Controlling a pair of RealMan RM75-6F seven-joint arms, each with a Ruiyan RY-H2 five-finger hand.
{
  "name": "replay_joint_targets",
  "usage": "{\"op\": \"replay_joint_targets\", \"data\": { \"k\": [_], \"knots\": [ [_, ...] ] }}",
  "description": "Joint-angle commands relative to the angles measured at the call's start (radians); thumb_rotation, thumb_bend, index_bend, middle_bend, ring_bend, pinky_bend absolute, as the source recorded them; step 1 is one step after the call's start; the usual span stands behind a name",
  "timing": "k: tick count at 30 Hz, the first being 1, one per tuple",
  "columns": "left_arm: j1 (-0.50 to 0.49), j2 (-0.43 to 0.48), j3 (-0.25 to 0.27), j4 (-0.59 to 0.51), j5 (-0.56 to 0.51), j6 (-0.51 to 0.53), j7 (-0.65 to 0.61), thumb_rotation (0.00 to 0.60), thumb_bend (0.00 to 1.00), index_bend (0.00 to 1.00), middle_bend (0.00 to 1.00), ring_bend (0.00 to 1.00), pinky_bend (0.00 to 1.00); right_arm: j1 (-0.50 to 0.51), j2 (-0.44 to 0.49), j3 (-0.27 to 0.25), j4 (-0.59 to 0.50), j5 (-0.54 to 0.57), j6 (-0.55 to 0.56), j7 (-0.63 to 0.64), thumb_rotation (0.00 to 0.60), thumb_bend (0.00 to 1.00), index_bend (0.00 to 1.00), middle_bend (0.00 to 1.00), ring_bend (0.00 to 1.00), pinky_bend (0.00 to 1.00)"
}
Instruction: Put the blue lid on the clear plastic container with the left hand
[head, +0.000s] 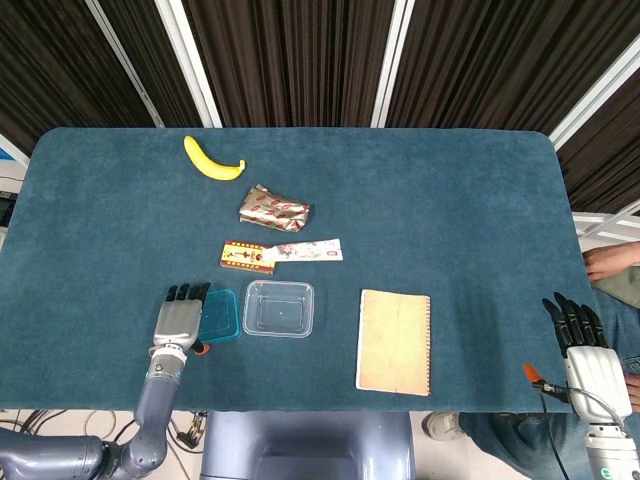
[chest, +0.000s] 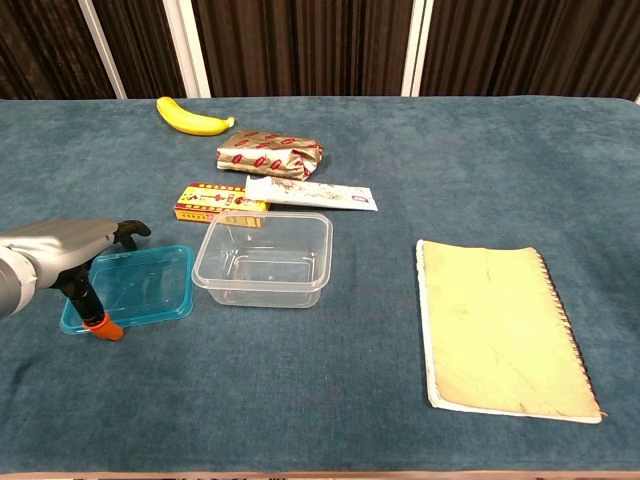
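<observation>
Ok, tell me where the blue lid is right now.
The blue lid lies flat on the table, near the front left in the chest view, just left of the clear container, with the left hand over its left edge.

Light was even and fairly bright in both views, falling from overhead; shadows under the container (chest: 263, 259) and notebook (chest: 497, 322) were short and soft. No glare beyond faint highlights on the clear plastic. Focus was sharp across the table (head: 450, 220), with the head view's far edge slightly bowed.
</observation>
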Motion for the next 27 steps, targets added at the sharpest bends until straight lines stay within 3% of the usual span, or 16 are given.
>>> {"op": "replay_joint_targets", "data": {
  "k": [1,16,27],
  "knots": [
    [-0.001,0.001,0.0,0.0,0.0,-0.001,-0.002,0.6,0.09,0.03,0.14,0.0,0.0,0.0,0.0,0.0,0.0,0.0,0.0,0.0,0.6,0.27,0.02,0.0,0.0,0.0],
    [-0.008,0.001,0.002,0.005,0.006,-0.005,-0.013,0.6,0.12,0.05,0.24,0.0,0.0,0.0,0.0,0.0,0.0,0.0,-0.001,0.003,0.6,0.27,0.02,0.0,0.0,0.0],
    [-0.002,0.031,-0.004,-0.026,0.022,-0.015,-0.051,0.6,0.12,0.05,0.25,0.0,0.0,0.0,0.0,0.0,-0.001,0.001,-0.002,0.0,0.6,0.27,0.02,0.0,0.0,0.0]
  ]
}}
